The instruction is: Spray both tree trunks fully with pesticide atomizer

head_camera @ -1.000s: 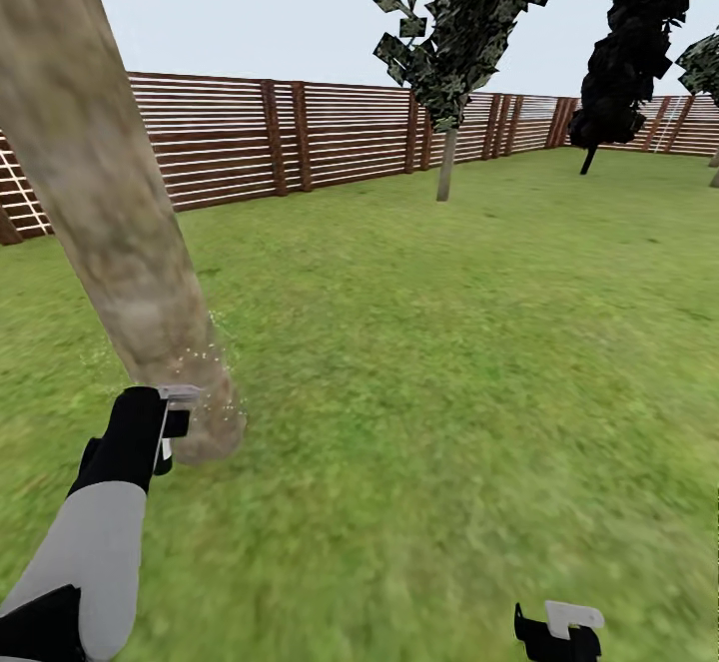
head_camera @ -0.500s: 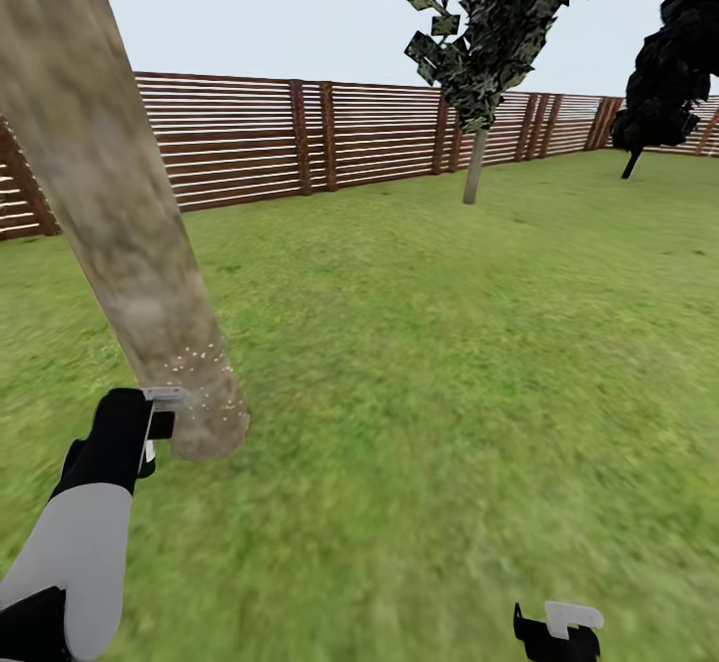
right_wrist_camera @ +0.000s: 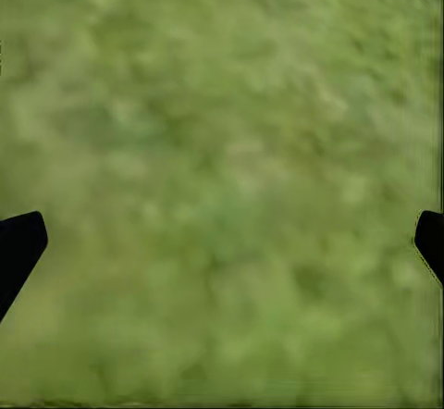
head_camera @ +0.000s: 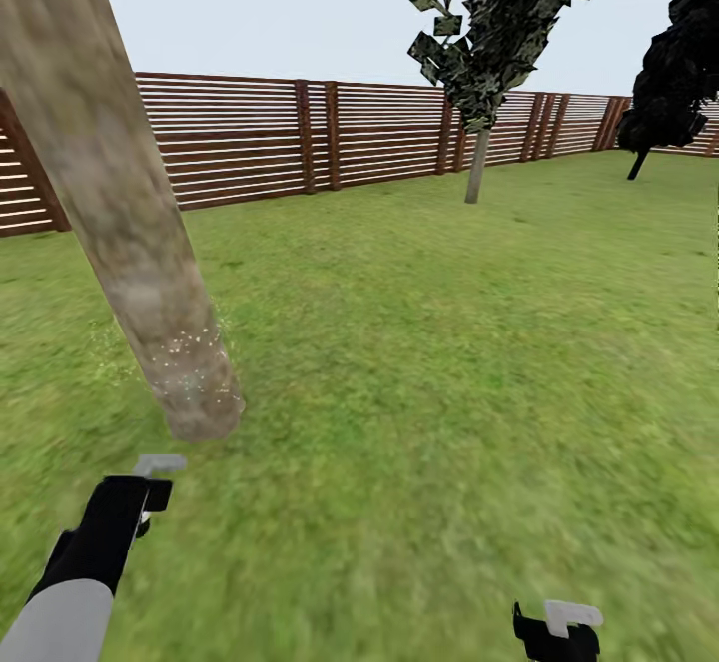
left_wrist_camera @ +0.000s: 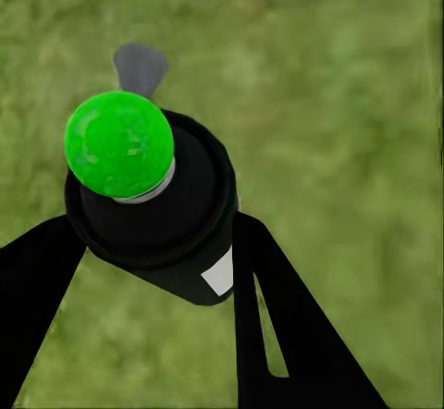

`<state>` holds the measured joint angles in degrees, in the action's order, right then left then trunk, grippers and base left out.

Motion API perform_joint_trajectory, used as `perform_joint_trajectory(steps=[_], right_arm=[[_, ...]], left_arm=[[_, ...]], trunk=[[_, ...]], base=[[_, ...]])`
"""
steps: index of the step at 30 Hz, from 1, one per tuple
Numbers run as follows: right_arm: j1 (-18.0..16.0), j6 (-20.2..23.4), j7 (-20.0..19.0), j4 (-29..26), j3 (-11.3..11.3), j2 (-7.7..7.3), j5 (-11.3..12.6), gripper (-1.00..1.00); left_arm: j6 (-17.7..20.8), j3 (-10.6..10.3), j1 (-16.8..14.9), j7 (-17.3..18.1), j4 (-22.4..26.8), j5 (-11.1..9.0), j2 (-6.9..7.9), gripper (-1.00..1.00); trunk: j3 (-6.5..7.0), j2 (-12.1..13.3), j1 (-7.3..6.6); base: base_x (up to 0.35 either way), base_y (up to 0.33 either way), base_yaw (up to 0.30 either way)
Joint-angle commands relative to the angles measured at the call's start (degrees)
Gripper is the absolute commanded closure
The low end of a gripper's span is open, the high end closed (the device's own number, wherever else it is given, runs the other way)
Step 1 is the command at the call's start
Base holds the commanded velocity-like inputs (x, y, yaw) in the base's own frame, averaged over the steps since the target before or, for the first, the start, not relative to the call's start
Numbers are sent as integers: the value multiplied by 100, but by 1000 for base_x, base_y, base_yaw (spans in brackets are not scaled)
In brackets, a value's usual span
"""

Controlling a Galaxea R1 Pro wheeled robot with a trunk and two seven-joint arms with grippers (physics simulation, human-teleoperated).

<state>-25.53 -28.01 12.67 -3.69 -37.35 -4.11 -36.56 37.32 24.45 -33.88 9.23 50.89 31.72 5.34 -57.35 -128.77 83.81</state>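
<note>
Now the left claw (left_wrist_camera: 157,270) grips the pesticide atomizer (left_wrist_camera: 153,210) upright, nozzle (head_camera: 158,464) toward the tree trunk (head_camera: 120,213); right claw (right_wrist_camera: 222,242) open.

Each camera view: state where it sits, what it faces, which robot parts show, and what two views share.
Head view: on the head, facing forward and down at the tree trunk, fence and lawn; left gripper and right gripper show.
Left wrist view: along the fingers clamping the spray bottle.
Right wrist view: down at grass between spread fingertips.
Shared: bottle's dark body, head and left wrist.

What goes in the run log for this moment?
left gripper: shut on atomizer | right gripper: open over lawn | near trunk: droplets at base
</note>
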Motion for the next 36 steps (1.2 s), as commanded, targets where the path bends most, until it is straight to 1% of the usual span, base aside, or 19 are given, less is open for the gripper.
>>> perform_joint_trajectory(steps=[1,3,4,6,7,9,10,13,15,16,17,20,22,23,25,27,33,34,36], right_arm=[[-5,-14,30,2,106,0,-154,-100],[-5,-12,33,-70,555,1,-448,-100],[-5,-6,27,-212,718,8,-562,-100],[-5,6,-158,-640,1000,18,-789,-100],[-5,14,-514,-1004,1209,26,-952,-100],[-19,200,-1471,-1601,1429,31,-1114,-100],[-225,596,-2940,-1962,1504,5,-1232,-100],[-509,727,-4812,-2460,1573,-29,-1583,-100],[-653,752,-5611,-2732,1591,1,-1667,-100],[-754,759,-6159,-2819,1596,17,-1687,-100],[-783,756,-6402,-2837,1598,24,-1692,-100],[-809,754,-6658,-2842,1606,99,-1691,-100],[-813,753,-6711,-2827,1879,223,-1695,-100],[-813,753,-6718,-2812,2159,252,-1687,100],[-813,753,-6713,-2793,2624,305,-1671,100],[-814,755,-6718,-2799,2782,485,-1670,100],[-814,762,-6730,-2812,2854,886,-1679,100],[-814,762,-6733,-2802,2855,987,-1679,100],[-814,761,-6921,-2801,2856,1218,-1679,100]], left_arm=[[-473,9,179,93,-58,73,-5,100],[-1113,-51,398,290,-291,77,-3,100],[-1454,-71,446,538,-457,100,0,100],[-2074,-153,480,1333,-692,258,9,100],[-2399,-258,486,1946,-843,503,68,100],[-2739,-370,479,2912,-1319,945,199,100],[-3053,-757,431,3732,-1604,1200,248,100],[-3203,-1210,396,4504,-1667,1289,244,100],[-3224,-1455,365,4991,-1633,1305,246,100],[-3229,-1680,267,5273,-1622,1312,243,100],[-3219,-1838,225,5353,-1622,1320,238,100],[-3192,-2235,186,5414,-1666,1449,175,100],[-3188,-2416,184,5427,-1675,1492,92,100],[-3188,-2527,188,5429,-1679,1502,38,100],[-3181,-2680,195,5424,-1685,1504,-16,100],[-3177,-2725,197,5428,-1687,1500,-41,100],[-3178,-2755,197,5397,-1704,1510,-275,100],[-3178,-2838,199,5379,-1705,1511,-356,100],[-3159,-3194,206,5336,-1712,1515,-476,100]], trunk=[[-4,-3,-5],[-4,-3,-5],[-4,-3,-5],[-4,-3,-5],[-4,-3,-5],[-4,-3,-5],[-4,-3,-5],[-4,-3,-5],[-4,-3,-5],[-4,-3,-5],[-4,-3,-5],[-4,-3,-5],[-4,-3,-5],[-4,-3,-5],[-4,-3,-5],[-4,-3,-5],[-4,-3,-5],[-4,-3,-5],[-4,-3,-5]], base=[[-293,-118,0],[-175,-66,0],[-61,-23,0],[-25,-10,0],[-10,-4,0],[-4,-1,0],[0,0,0],[0,0,0],[0,0,0],[0,0,0],[0,0,0],[0,0,0],[0,0,0],[0,0,0],[0,0,0],[0,0,0],[0,0,0],[0,0,0],[0,0,0]])
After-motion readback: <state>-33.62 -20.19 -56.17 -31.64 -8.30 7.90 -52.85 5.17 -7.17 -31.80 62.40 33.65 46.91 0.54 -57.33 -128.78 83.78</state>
